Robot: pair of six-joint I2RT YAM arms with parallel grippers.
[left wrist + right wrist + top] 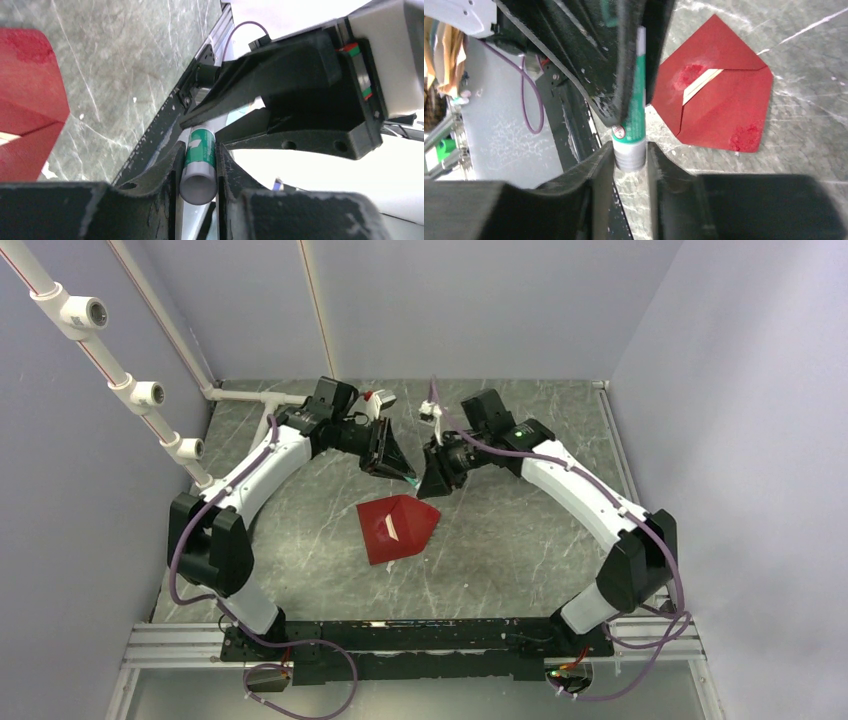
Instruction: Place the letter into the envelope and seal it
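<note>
We count one envelope (397, 528), dark red, lying flat near the middle of the marbled table (520, 540). Its pointed flap is spread open, and the one letter (702, 82) shows only as a thin pale strip along the flap's edge. We also see one white-and-green glue stick (631, 120) between two grippers beside the envelope: the left gripper (198, 172) pinches one end and the right gripper (630, 159) is opening around the other, only the left fingers pressed against the tube.

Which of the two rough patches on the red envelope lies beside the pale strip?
The patch in the middle of the envelope, against the strip; the other patch sits at its outer corner.
</note>
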